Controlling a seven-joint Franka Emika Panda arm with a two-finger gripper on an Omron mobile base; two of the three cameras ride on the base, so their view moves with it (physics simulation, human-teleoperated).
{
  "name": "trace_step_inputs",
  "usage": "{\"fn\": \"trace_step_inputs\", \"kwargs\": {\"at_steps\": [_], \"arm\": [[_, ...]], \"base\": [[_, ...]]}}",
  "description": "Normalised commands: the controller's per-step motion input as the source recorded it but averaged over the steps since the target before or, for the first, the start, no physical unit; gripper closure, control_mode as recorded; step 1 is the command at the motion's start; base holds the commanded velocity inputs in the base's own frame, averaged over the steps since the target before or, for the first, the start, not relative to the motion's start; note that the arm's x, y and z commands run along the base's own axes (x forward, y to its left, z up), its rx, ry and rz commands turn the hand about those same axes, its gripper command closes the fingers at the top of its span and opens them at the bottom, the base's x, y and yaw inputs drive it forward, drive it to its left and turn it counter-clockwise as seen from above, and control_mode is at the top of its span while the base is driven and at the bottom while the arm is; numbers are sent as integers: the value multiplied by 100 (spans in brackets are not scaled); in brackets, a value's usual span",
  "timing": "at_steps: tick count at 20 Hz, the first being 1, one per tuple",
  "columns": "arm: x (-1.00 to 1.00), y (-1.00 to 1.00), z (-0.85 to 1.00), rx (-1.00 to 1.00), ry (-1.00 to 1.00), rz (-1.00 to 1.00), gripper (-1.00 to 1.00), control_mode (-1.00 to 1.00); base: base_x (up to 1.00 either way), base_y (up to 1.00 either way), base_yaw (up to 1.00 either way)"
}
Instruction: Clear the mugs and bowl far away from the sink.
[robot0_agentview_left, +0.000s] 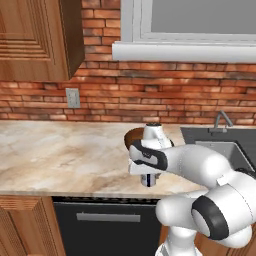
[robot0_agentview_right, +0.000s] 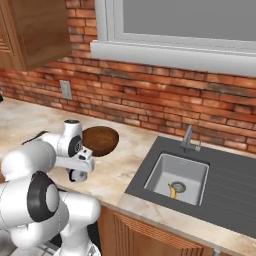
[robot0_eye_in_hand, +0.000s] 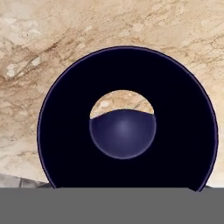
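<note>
In the left base view, a marble counter (robot0_agentview_left: 60, 155) is seen running beneath a red brick wall (robot0_agentview_left: 150, 95), with a wooden cabinet (robot0_agentview_left: 35, 40) at the upper left and a window sill (robot0_agentview_left: 185, 50) at the upper right. The white arm is bent low over the counter's front edge, and the gripper (robot0_agentview_left: 148, 181) is pointed straight down there. A small dark blue mug (robot0_agentview_left: 148, 182) is glimpsed right under the hand, close to the front edge. Whether the fingers are pressed against the mug cannot be told, since they are hidden by the hand; how far apart they stand cannot be told either.

Just behind the hand, nearer the wall, the dark brown bowl (robot0_agentview_left: 133, 136) is partly hidden by the wrist. The sink (robot0_agentview_left: 220, 145) is set into the counter's right end, with its faucet (robot0_agentview_left: 222, 120) at the back.

In the right base view, the bowl (robot0_agentview_right: 100, 140) is shown resting on the counter between the arm and the sink (robot0_agentview_right: 177, 175), apart from the basin. A small yellow object (robot0_agentview_right: 171, 190) lies in the basin beside the drain. The mug (robot0_agentview_right: 76, 175) is seen as a dark shape below the hand.

In the hand view, the mug (robot0_eye_in_hand: 127, 122) is looked into from directly above: a dark round rim with a blue inside, standing upright on marble.
</note>
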Motion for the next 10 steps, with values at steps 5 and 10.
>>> {"fn": "trace_step_inputs", "kwargs": {"at_steps": [5,10], "arm": [[-3,0,-100,0,11,-2,100,-100],[10,0,-100,0,2,0,100,-100]], "base": [[0,0,0],[0,0,0]]}}
